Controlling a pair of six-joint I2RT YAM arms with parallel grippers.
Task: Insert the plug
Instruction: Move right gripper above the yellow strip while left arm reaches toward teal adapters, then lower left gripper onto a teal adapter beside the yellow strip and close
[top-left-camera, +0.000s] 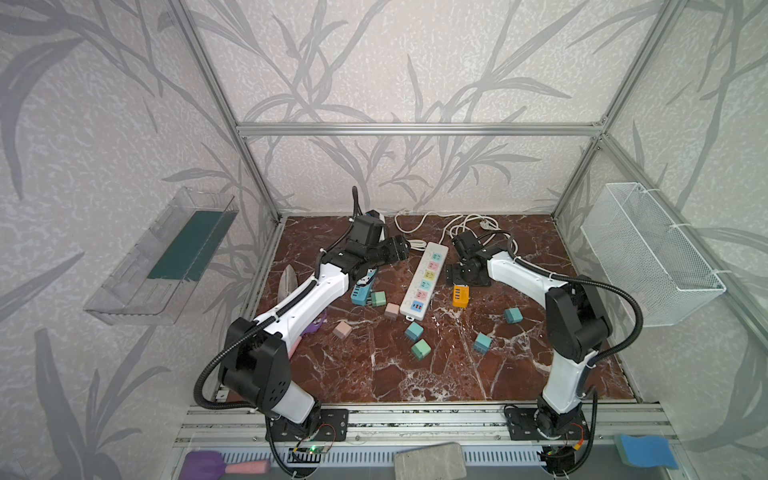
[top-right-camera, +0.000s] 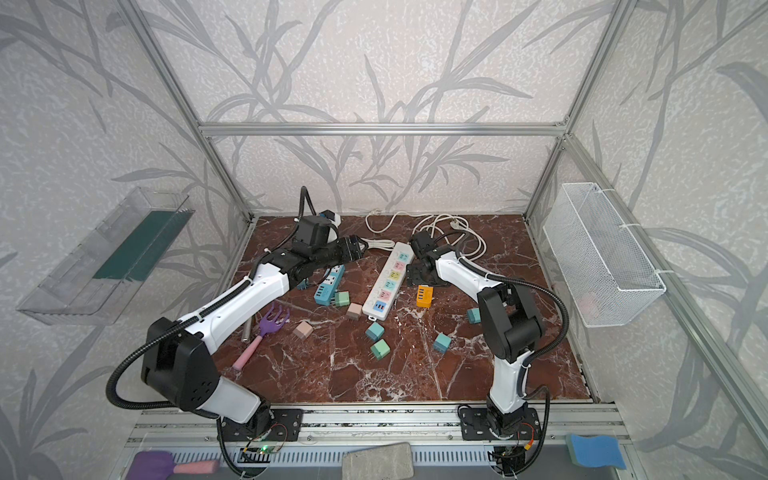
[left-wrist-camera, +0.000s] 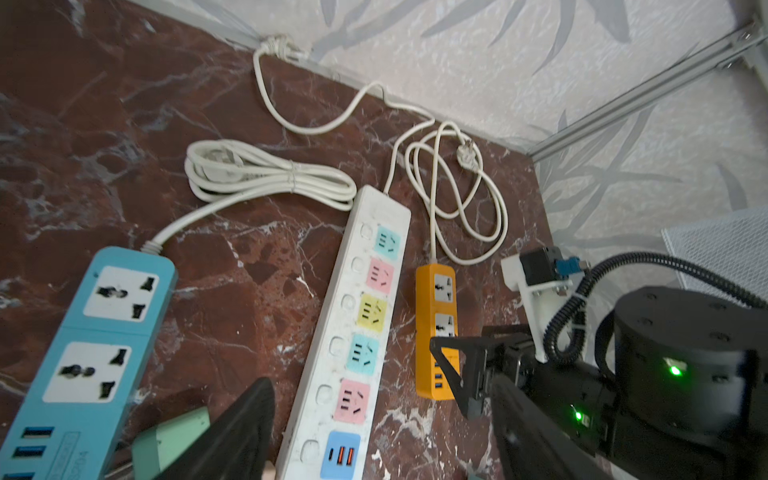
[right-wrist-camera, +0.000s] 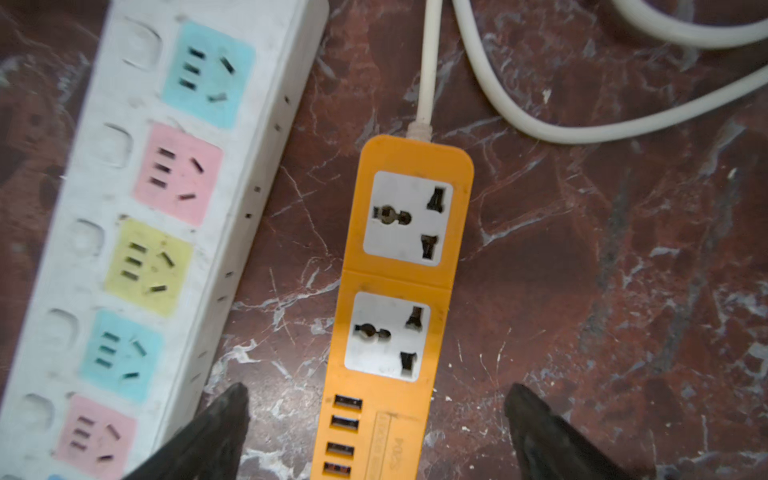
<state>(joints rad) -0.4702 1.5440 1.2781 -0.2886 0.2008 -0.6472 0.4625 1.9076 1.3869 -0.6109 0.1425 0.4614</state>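
Three power strips lie side by side on the marble table (top-left-camera: 415, 374): a blue strip (top-left-camera: 360, 293) on the left, a long white strip (top-left-camera: 424, 280) in the middle and an orange strip (right-wrist-camera: 399, 270) on the right. Each has its long axis running from near to far. The task's thing, as I judge it, is the green plug (left-wrist-camera: 170, 436), one of several loose cube plugs. It lies on the table just right of the near end of the blue strip, not in any socket.

The left gripper (top-right-camera: 355, 248) hangs above that area, so the left arm is the nearer one to the plug. In the left wrist view both fingers are plain, and the plug shows just beside the left one, on the blue strip's side. The second finger shows against the dark right arm, and the left fingers are wide apart.

The right gripper (right-wrist-camera: 376, 390) has its fingers wide apart, one on each side of the orange strip's near end, across its long axis, and they hold nothing. In my judgement the left gripper must first bring the plug between its fingers, then carry it right to a socket.
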